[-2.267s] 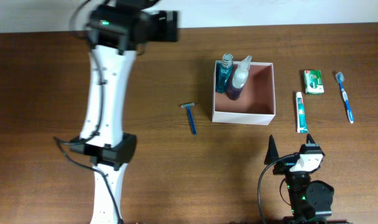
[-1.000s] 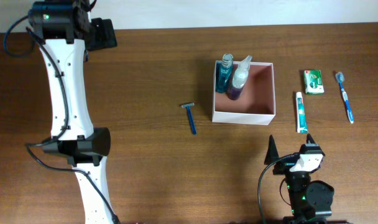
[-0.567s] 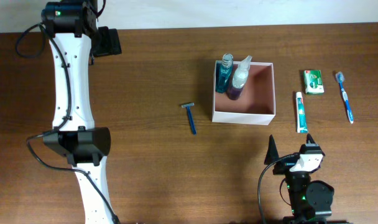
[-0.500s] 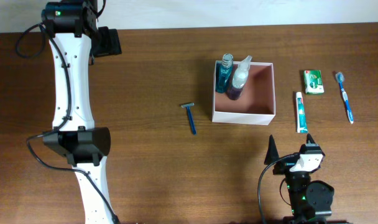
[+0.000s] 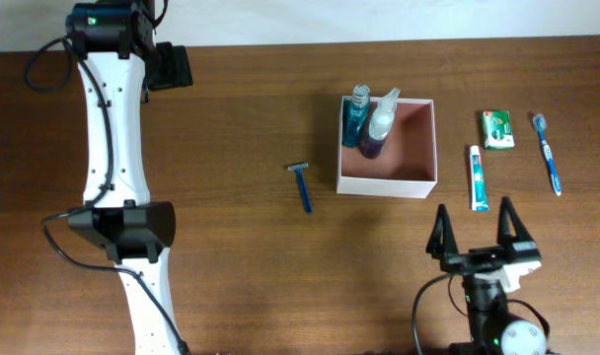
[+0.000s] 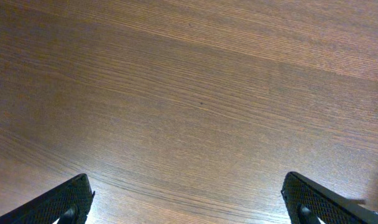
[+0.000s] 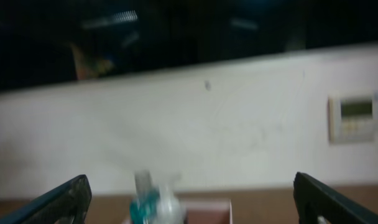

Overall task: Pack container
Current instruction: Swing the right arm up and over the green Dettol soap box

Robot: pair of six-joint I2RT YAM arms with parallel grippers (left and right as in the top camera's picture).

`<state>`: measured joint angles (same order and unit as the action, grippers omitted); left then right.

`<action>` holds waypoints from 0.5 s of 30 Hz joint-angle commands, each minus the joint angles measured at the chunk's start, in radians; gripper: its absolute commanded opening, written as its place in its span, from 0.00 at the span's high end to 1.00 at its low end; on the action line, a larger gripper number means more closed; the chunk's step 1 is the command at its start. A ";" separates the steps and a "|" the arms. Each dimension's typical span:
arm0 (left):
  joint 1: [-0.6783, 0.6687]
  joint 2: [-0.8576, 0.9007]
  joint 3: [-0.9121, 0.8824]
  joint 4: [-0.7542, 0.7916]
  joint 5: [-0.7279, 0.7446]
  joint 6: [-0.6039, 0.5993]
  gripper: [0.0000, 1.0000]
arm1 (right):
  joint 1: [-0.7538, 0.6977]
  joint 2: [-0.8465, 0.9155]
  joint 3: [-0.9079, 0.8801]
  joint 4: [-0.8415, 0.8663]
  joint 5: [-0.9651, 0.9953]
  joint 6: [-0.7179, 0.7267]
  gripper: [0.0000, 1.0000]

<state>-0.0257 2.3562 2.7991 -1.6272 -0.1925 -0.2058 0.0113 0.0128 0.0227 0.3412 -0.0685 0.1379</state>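
The square, white-walled open box (image 5: 387, 185) sits right of centre on the brown wooden table (image 5: 241, 247), with bare wood from its 6 to 9 o'clock. Two bottles (image 5: 356, 115) stand inside. One blue razor (image 5: 303, 185) lies at 9 o'clock, and one toothpaste tube (image 5: 478, 177), green packet (image 5: 496, 129) and blue toothbrush (image 5: 548, 151) at 3. The left gripper (image 6: 189, 199) and right gripper (image 5: 473, 229) both gape empty, and the right wrist view is blurred.

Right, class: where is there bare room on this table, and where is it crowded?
Bare wood: between the white robot arm and the blue razor; also inside the white-walled square box, right half. Crowded: right of the box, with white toothpaste tube, green packet, blue toothbrush.
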 commanded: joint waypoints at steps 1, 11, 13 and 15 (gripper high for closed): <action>0.005 -0.015 -0.004 -0.001 -0.014 -0.010 0.01 | -0.001 0.005 0.072 0.001 -0.021 -0.040 0.01; 0.005 -0.015 -0.004 -0.001 -0.014 -0.010 0.01 | -0.140 0.435 0.691 -0.398 -0.003 -0.320 0.01; 0.005 -0.015 -0.004 -0.001 -0.014 -0.010 0.01 | -0.175 0.578 0.870 -0.578 -0.003 -0.321 0.01; 0.005 -0.015 -0.004 -0.001 -0.014 -0.010 0.01 | -0.218 0.745 1.077 -0.781 -0.020 -0.322 0.01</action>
<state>-0.0257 2.3562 2.7987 -1.6279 -0.1925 -0.2062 -0.1558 0.5709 0.8825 -0.2955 -0.0734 -0.1471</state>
